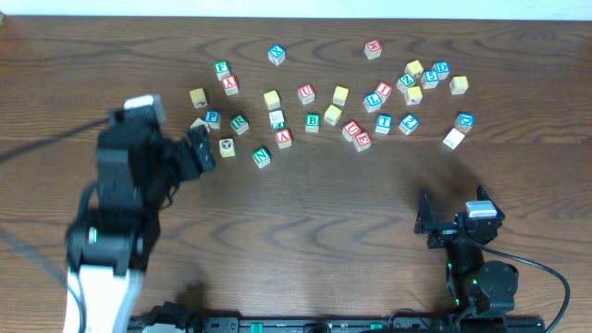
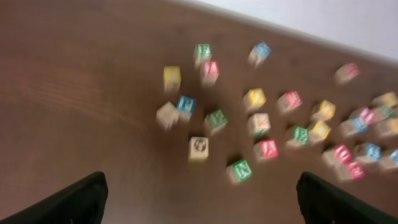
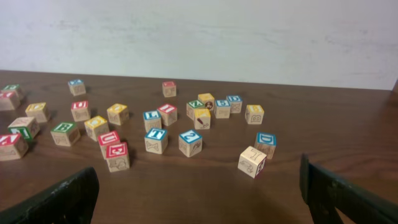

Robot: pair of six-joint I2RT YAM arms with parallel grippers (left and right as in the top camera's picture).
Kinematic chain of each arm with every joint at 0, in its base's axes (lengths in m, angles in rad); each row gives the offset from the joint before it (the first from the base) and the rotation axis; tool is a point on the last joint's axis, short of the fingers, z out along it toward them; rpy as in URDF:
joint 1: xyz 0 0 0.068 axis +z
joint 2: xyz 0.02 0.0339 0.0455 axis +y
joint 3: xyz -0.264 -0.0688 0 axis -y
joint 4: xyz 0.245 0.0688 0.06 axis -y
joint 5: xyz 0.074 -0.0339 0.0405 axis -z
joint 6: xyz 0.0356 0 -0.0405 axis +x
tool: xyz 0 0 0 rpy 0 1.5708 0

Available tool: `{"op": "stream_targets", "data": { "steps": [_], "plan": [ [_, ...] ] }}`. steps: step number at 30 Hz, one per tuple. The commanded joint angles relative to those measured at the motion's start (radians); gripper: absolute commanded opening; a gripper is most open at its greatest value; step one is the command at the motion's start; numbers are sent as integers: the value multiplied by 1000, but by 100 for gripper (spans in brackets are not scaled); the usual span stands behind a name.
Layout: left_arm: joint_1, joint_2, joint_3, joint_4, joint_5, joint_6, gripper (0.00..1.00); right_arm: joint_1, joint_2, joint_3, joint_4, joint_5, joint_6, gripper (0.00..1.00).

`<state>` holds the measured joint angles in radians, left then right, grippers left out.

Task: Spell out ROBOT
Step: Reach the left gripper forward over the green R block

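Wooden letter cubes lie scattered across the far half of the table. The green R cube (image 1: 239, 122) (image 2: 216, 118) sits just beyond my left gripper (image 1: 199, 148) (image 2: 202, 208), which hangs open and empty above the wood. The green B cube (image 1: 313, 120) (image 2: 300, 134) (image 3: 64, 132) is mid-table. The blue T cube (image 1: 383, 123) (image 3: 155, 138) lies further right. Yellow-faced cubes (image 1: 271, 98) (image 1: 332, 114) lie between them; I cannot read their letters. My right gripper (image 1: 451, 208) (image 3: 199, 199) is open near the front right, well short of the cubes.
A pale cube (image 1: 261, 156) (image 2: 240, 169), a blue P cube and a picture-faced cube (image 1: 227, 146) (image 2: 199, 147) are nearest the left gripper. Red-lettered cubes, such as the A (image 1: 284, 139), are mixed in. A pale cube (image 1: 452, 138) (image 3: 252, 162) lies nearest the right gripper. The left wrist view is blurred.
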<state>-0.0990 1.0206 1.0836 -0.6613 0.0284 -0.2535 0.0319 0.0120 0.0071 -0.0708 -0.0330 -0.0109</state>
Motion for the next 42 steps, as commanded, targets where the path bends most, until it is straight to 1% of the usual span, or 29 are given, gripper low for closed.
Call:
{"op": "stream_targets", "data": {
  "steps": [1, 2, 4, 9, 13, 15, 18, 20, 23, 27, 28, 30, 33, 36, 39, 42],
  "plan": [
    [3, 160, 143, -92, 17, 18, 96, -5, -5, -2, -4, 5, 6, 99],
    [3, 191, 156, -93, 17, 17, 98, -5, -5, -2, -4, 5, 6, 99],
    [3, 271, 159, -55, 17, 17, 98, -5, -5, -2, -4, 5, 6, 99],
    [3, 373, 158, -74, 60, 16, 98, -5, -5, -2, -4, 5, 6, 99],
    [3, 463, 158, -18, 202, 4, 98, -5, -5, -2, -4, 5, 6, 99],
    [0, 493, 158, 8, 225, -32, 98, -5, -5, -2, -4, 5, 6, 99],
    [-15, 536, 159, 16, 178, -171, 98, -5, -5, -2, -4, 5, 6, 99],
    [-32, 563, 162, 16, 160, -206, 98, -5, -5, -2, -4, 5, 6, 99],
    [-66, 612, 208, -8, 114, -221, 98, -5, -5, -2, -4, 5, 6, 99],
    [-122, 699, 363, -117, 10, -224, 98, -5, -5, -2, -4, 5, 6, 99],
    [-140, 737, 435, -162, -24, -225, 98, -5, -5, -2, -4, 5, 6, 99],
    [-159, 801, 547, -222, -59, -258, 98, -5, -5, -2, -4, 5, 6, 99],
    [-162, 863, 634, -256, -71, -340, 98, -5, -5, -2, -4, 5, 6, 99],
    [-160, 897, 658, -257, -71, -423, 98, -5, -5, -2, -4, 5, 6, 99],
    [-161, 921, 658, -255, -83, -473, 98, -5, -5, -2, -4, 5, 6, 99],
    [-161, 941, 658, -259, -124, -512, 98, -5, -5, -2, -4, 5, 6, 99]
  ]
}}
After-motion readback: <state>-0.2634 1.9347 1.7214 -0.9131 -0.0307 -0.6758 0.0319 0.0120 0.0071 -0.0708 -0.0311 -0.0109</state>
